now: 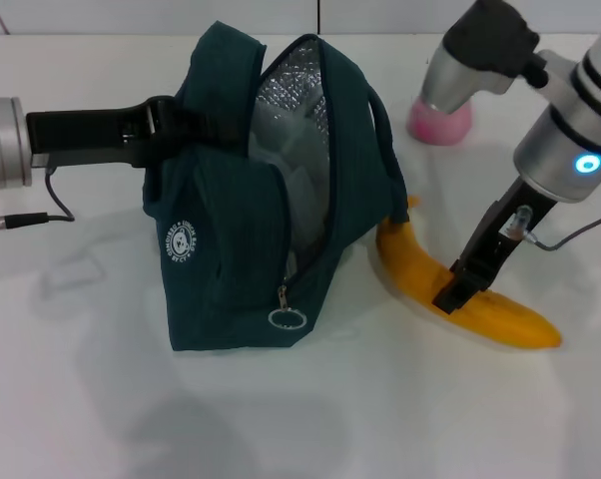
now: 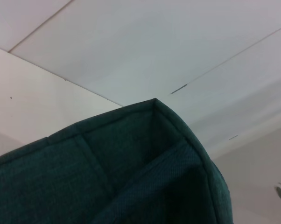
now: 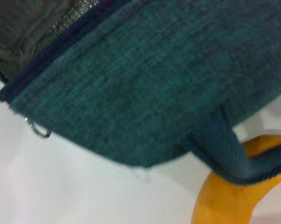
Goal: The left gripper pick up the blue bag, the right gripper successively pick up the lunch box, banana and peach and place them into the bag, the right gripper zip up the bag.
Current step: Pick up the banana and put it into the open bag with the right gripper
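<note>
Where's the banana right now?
In the head view the banana lies on the table right of the bag, its stem end tucked against the bag's base, with the right gripper down on its middle.

matt woven cloth bag [image 1: 231, 249], foil lining [image 1: 296, 95], smooth banana [image 1: 480, 304]

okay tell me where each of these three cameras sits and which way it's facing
Head: above, looking down at the table; left gripper holds the blue bag, right gripper is at the banana.
Left wrist: against the bag's top edge, facing the wall; no arm shows.
Right wrist: low, facing bag and banana; no fingers show.
Shared: all see the bag.
</note>
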You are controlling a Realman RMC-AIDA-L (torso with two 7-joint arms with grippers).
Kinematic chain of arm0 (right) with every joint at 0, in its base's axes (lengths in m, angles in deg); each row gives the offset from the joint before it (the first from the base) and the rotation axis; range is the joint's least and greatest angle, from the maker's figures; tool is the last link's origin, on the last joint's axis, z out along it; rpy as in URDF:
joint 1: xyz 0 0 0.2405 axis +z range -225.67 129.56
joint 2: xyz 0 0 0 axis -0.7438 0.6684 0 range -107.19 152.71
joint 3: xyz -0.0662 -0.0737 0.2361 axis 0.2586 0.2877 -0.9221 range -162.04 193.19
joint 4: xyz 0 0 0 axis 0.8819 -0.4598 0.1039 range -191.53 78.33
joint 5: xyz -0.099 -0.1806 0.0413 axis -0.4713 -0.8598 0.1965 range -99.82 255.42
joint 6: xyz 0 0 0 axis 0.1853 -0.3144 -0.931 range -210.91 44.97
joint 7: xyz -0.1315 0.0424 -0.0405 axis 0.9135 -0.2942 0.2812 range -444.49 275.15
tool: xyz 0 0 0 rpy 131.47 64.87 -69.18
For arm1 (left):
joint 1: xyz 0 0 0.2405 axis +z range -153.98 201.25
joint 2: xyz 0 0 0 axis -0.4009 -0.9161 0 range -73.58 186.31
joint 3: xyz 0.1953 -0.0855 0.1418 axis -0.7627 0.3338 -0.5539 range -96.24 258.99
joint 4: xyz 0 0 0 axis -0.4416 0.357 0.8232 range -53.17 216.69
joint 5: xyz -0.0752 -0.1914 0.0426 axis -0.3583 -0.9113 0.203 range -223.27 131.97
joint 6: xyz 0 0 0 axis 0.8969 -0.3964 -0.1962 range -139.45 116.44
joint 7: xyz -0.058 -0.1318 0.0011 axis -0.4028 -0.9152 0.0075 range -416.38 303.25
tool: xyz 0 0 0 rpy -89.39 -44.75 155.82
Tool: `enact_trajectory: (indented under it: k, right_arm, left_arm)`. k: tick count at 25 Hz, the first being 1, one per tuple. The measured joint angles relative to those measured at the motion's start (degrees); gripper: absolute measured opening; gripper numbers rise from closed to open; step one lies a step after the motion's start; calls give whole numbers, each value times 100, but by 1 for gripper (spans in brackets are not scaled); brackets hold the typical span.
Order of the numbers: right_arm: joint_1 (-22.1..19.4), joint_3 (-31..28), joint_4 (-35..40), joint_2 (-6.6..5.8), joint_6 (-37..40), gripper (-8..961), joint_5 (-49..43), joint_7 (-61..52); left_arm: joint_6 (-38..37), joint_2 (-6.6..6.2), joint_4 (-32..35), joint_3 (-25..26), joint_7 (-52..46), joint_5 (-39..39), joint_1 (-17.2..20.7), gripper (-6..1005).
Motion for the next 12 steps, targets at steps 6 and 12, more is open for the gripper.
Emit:
enact_trajectory:
  k: [6,12]
  right_arm:
    - [-345,-518,265,-16,133,412,-111,2]
    - [-620,-1362,535,-154,184,412,-157,47]
  left_arm:
    - [-12,-10,1,0,0,-3,1,24]
    - [-21,-9,5,0,0,-5,2,24]
